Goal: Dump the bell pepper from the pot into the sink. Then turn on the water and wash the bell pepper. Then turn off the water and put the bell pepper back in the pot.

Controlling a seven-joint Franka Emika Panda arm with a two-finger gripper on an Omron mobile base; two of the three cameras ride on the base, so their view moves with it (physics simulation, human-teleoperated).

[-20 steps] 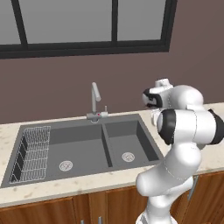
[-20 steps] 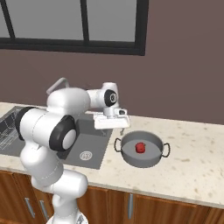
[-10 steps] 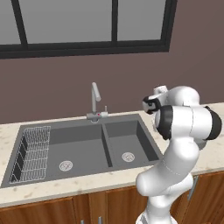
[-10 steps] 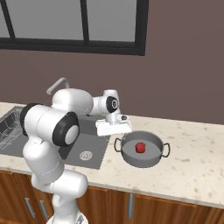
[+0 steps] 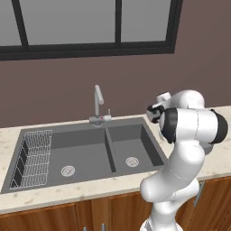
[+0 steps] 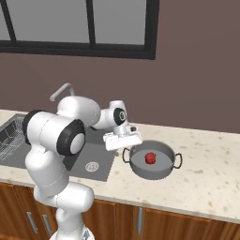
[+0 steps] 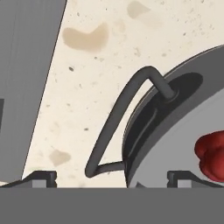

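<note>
The grey pot (image 6: 161,172) stands on the counter to the right of the sink (image 6: 79,157). The small red bell pepper (image 6: 150,158) lies inside it. My gripper (image 6: 123,144) hovers low over the pot's left loop handle (image 6: 125,154). In the hand view the dark handle (image 7: 116,119) lies between my two fingertips (image 7: 43,177), which stand wide apart, so the gripper (image 7: 111,179) is open and holds nothing. The pot's wall (image 7: 175,114) and part of the bell pepper (image 7: 212,155) show at the right there. The dark double-basin sink (image 5: 149,135) lies left of the arm.
A grey gooseneck faucet (image 5: 97,103) stands behind the sink's divider, and a wire rack (image 5: 34,158) sits in the left basin. Speckled beige counter (image 6: 211,178) stretches right of the pot. A brown wall with a window rises behind.
The hand has moved right and down, from above the sink's right edge to just over the pot's left handle. Its jaws stayed open. Pot and pepper have not moved.
</note>
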